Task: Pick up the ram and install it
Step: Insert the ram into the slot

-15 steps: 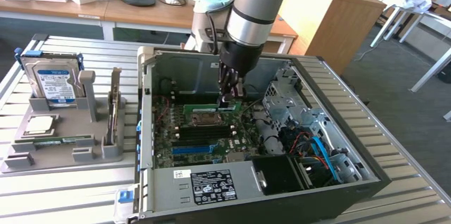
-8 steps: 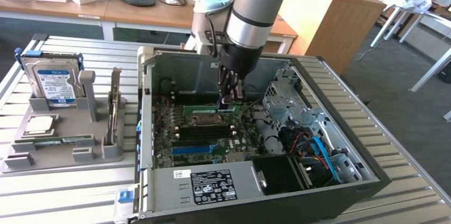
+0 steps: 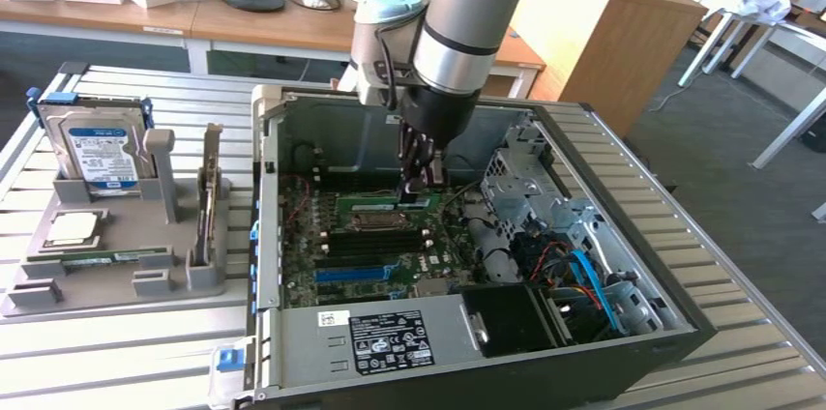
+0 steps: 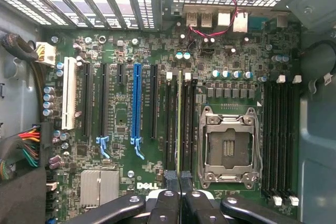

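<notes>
The ram (image 4: pixel 179 124) is a thin green strip seen edge-on, held above the black memory slots of the motherboard (image 4: pixel 121 119) just beside the empty processor socket (image 4: pixel 228 148). My gripper (image 4: pixel 179 178) is down inside the open computer case (image 3: pixel 265 236). Its dark fingertips (image 4: pixel 170 176) are shut on the near end of the ram. In the exterior view the gripper (image 3: pixel 416 195) hangs straight down from the arm over the board. The ram (image 3: pixel 368 202) shows there as a green strip with a pale label, on the far side of the socket.
Case walls, a drive cage (image 3: pixel 523 183) and loose cables (image 3: pixel 581 270) close in around the board. A power supply (image 3: pixel 387 337) lies along the case's near edge. Outside the case, on the exterior view's left, a grey holder (image 3: pixel 91 279) carries a hard drive (image 3: pixel 97 144), a silver processor (image 3: pixel 72 228) and an upright card (image 3: pixel 211 188).
</notes>
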`<control>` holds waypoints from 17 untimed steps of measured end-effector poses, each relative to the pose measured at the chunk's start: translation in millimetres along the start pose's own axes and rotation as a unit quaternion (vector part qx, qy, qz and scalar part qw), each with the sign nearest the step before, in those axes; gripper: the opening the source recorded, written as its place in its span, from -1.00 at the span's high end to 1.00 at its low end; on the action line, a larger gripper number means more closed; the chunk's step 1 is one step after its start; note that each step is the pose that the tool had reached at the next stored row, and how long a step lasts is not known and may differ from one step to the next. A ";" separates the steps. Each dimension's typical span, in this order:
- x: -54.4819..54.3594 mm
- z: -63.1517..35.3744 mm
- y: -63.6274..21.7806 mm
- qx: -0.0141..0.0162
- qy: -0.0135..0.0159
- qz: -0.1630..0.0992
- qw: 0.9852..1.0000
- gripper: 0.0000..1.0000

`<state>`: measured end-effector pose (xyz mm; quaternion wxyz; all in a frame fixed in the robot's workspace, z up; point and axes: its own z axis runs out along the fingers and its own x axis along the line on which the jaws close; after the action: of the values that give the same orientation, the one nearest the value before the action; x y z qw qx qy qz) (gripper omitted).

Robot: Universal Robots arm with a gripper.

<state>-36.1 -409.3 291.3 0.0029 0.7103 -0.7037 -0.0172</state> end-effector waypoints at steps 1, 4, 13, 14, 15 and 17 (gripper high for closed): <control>0.0 0.0 0.0 0.000 0.000 0.000 1.000 0.77; 0.2 0.4 0.0 0.000 0.000 0.000 1.000 0.77; 3.5 0.9 0.0 0.000 0.000 0.000 1.000 0.77; 3.6 1.3 0.0 0.000 0.000 0.000 1.000 0.77; 3.6 1.8 0.0 0.000 0.000 0.000 1.000 0.77; 3.6 3.0 0.0 0.000 0.000 0.000 1.000 0.77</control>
<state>-36.1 -412.8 288.2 0.0028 0.7103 -0.7037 -0.0172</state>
